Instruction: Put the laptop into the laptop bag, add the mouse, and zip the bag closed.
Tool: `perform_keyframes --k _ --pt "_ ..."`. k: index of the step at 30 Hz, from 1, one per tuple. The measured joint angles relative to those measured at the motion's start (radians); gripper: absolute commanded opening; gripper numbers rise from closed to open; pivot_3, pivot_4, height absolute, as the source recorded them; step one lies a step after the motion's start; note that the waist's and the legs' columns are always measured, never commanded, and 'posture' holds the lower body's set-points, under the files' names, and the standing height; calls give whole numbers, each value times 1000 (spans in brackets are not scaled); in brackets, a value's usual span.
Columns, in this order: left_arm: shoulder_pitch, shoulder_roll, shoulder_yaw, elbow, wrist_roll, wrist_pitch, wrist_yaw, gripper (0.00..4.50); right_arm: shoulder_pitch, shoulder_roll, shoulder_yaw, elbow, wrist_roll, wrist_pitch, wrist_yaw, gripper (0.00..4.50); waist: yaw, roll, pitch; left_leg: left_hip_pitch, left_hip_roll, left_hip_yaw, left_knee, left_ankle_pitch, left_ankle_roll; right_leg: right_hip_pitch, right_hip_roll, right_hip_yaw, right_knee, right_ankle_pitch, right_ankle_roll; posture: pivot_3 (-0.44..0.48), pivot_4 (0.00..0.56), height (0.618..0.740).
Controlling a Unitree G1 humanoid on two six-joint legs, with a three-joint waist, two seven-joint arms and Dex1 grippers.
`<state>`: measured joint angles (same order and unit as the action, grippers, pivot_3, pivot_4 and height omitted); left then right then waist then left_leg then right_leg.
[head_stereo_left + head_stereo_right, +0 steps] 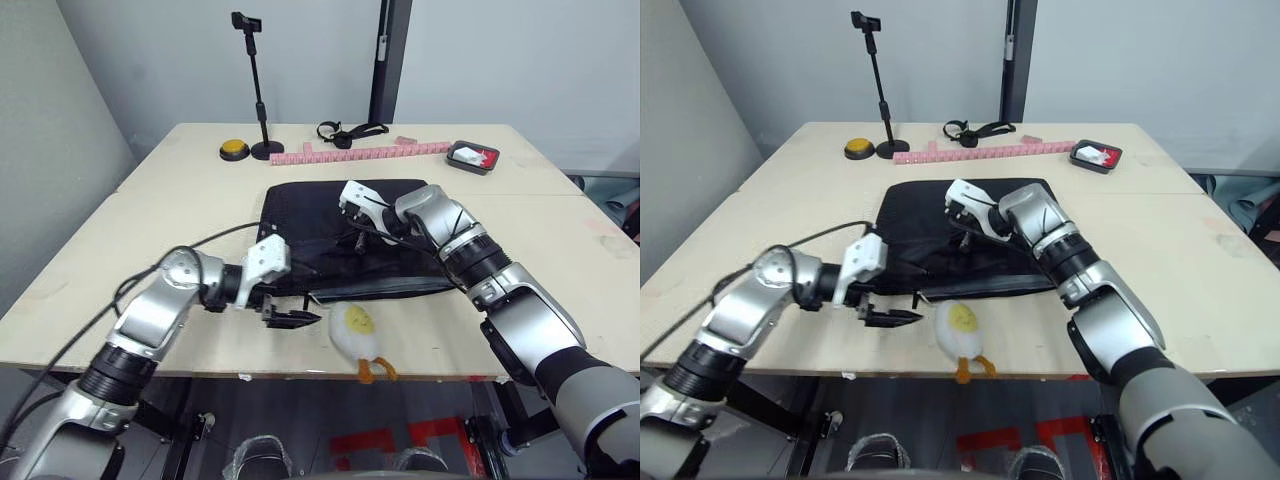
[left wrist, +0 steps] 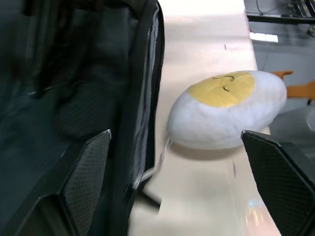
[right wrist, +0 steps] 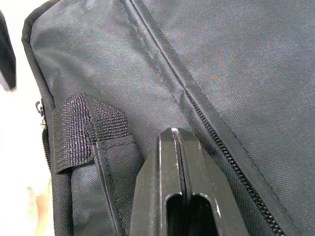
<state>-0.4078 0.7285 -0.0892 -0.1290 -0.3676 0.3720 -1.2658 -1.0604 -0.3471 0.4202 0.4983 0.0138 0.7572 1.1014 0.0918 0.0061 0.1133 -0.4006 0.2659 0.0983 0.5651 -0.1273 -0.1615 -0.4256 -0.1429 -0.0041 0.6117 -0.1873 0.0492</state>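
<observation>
Left eye view: plush egg (image 1: 354, 331) beside laptop bag (image 1: 310, 220), near left claw (image 1: 291, 318).

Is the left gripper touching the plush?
Apart. The left wrist view shows the left gripper open, and the left eye view shows a small gap between its fingers and the plush.

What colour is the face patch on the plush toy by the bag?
Yellow, on a white plush toy; the left wrist view shows it best.
</observation>
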Motion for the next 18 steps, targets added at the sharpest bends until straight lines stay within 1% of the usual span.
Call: perform_keyframes --k 3,7,9,11,13,16,18 --pt "0 38 83 13 -79 32 -36 4443 1 -17 -1 -34 9 33 7 0 3 0 1 -1 0 1 0 0 0 0 0 0 -1 0 0 0 150 740" --pt "25 116 172 35 -174 105 -88 4443 21 -94 -26 -145 52 137 36 0 3 0 4 -4 0 1 -2 0 0 -3 0 0 -4 0 0 0 150 740" --pt "30 129 209 48 -206 129 -96 4443 32 -131 -55 -207 89 203 49 0 3 0 5 -5 0 2 -3 0 -1 -5 1 0 -4 0 0 0 150 740" --pt "31 131 221 49 -212 124 -98 4443 34 -154 -93 -271 140 268 58 0 0 0 6 -6 0 4 -5 1 -1 -8 1 0 -4 0 0 0 150 740" --pt "52 147 218 49 -188 80 -111 4443 34 -187 -138 -341 198 323 63 0 -2 0 7 -6 1 5 -6 1 -1 -8 1 1 -5 0 0 0 150 740" --pt "67 153 217 57 -175 54 -118 4443 38 -282 -227 -414 254 358 68 0 3 0 7 -6 1 5 -7 1 -1 -8 1 1 -6 0 0 0 150 740" --pt "66 153 223 59 -179 50 -117 4443 69 -350 -292 -493 297 348 77 0 7 0 7 -6 1 5 -7 1 -1 -8 1 1 -6 0 0 0 150 740"
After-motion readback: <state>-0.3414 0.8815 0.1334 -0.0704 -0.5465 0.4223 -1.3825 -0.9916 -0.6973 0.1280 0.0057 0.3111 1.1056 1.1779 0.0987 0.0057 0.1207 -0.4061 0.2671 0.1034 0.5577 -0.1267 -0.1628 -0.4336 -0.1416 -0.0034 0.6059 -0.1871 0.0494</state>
